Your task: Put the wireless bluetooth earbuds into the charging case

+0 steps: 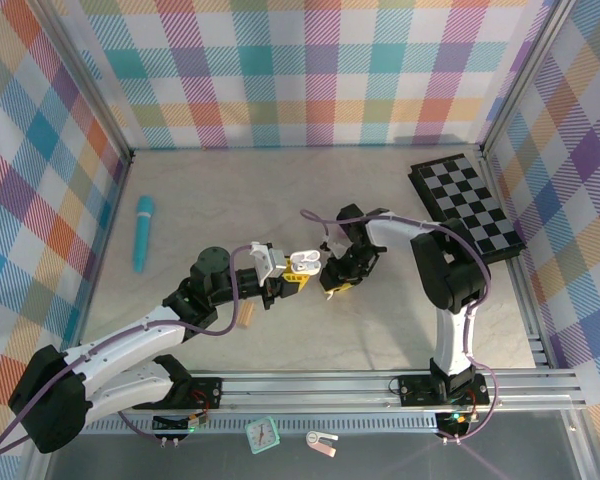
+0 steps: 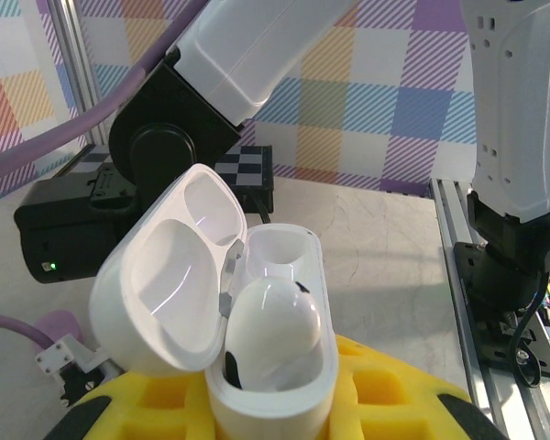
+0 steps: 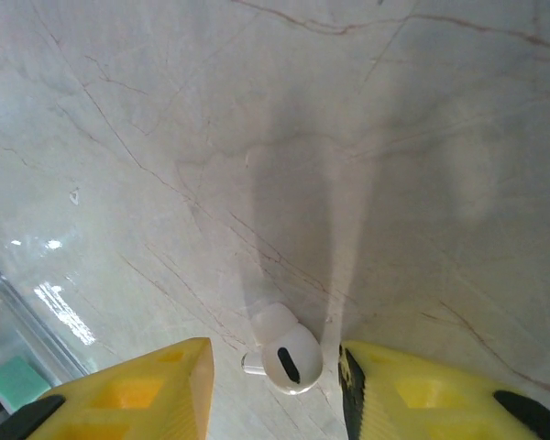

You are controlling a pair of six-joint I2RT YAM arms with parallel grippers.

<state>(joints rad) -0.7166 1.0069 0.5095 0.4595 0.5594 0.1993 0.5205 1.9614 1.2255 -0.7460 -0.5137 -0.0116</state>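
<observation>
The left tool (image 1: 288,278) is clamped on the open case (image 2: 273,394), held upright, with one bud (image 2: 277,328) seated in the socket nearer the tool; the farther socket is empty. The right tool (image 3: 275,371) stands apart, straddling a second bud (image 3: 291,359) lying on the counter (image 3: 257,137). Pickup is the step in hand. Next, I judge, it must close gently on this small bud, lift, then line it up stem-down over the empty socket.

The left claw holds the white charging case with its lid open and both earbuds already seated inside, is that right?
Not quite: only one earbud is seated; the other slot is empty, as the left wrist view shows. The left claw does hold the white charging case, lid open.
</observation>
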